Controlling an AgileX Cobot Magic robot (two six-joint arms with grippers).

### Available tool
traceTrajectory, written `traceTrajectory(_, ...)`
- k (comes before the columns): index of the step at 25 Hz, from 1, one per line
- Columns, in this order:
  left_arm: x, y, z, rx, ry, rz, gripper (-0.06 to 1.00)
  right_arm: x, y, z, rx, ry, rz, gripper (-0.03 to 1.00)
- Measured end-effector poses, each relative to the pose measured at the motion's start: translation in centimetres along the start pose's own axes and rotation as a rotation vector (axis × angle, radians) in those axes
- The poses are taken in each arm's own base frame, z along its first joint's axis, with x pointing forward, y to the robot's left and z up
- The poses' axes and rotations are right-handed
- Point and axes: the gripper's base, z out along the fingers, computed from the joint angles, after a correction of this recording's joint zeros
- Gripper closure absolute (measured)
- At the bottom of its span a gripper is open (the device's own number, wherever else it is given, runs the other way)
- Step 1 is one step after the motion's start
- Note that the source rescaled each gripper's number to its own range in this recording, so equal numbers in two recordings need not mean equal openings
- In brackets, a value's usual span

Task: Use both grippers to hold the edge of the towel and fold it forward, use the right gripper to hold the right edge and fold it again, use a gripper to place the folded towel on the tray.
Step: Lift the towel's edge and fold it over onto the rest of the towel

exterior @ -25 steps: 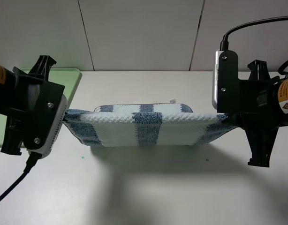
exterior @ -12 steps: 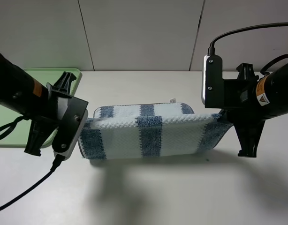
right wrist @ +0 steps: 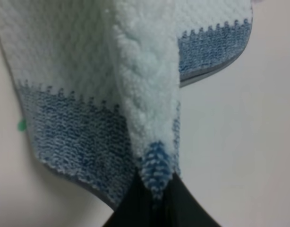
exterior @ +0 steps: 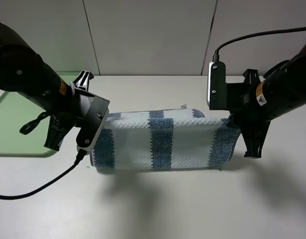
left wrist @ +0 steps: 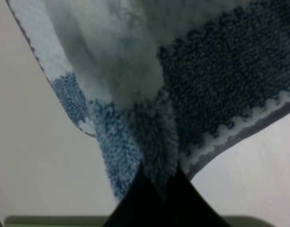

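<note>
A blue-and-white striped towel (exterior: 163, 142) is lying doubled over in the middle of the pale surface (exterior: 158, 204), its long side running from the left edge toward the right edge, as two robot arms are gripping it at either end. The left fingers (left wrist: 135, 203) are pinching tight on the towel's left end, with a bunched ridge of blue terry squeezed between them and no gap showing. The right fingers (right wrist: 183, 208) are clamping just as closely on the right end, where a fold of white pile with a blue tip is disappearing between them. The upper layer is covering most of the lower one, and only a narrow strip of the lower layer with a small tag is showing along the side nearer the far edge of the surface. The left arm (exterior: 38, 89) is reaching in over the green tray (exterior: 6, 124), which is sitting at the far left corner, apart from the towel. The right arm (exterior: 282, 84) is reaching in from the right edge.
</note>
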Motion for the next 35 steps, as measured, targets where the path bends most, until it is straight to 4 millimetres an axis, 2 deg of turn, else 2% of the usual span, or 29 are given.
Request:
traceTrajectory(7,1.5,0.6,0.4,-0.027,0.014,-0.041,0.94,-0.8,-0.6,1.7,-0.009,-0.006,-0.014,0.97)
traceTrajectory(12,2.6,0.9,0.5,-0.042,0.024,-0.078,0.94,-1.3,-0.9,2.2,0.019,-0.051,-0.017,0.97)
traceTrajectory(16,2.6,0.9,0.8,-0.041,0.024,-0.075,0.94,-1.6,-1.4,2.4,0.030,-0.056,-0.023,0.97)
traceTrajectory(24,2.2,0.6,3.4,-0.001,0.017,-0.058,0.94,-2.2,-2.8,3.2,0.043,-0.045,-0.031,0.97)
traceTrajectory(30,1.8,1.4,3.5,-0.089,-0.027,-0.054,0.94,-0.8,-3.7,4.2,0.042,-0.018,0.016,0.97)
traceTrajectory(35,1.7,1.9,3.4,-0.127,-0.042,-0.047,0.94,-0.7,-4.1,4.4,0.062,-0.036,0.023,0.97)
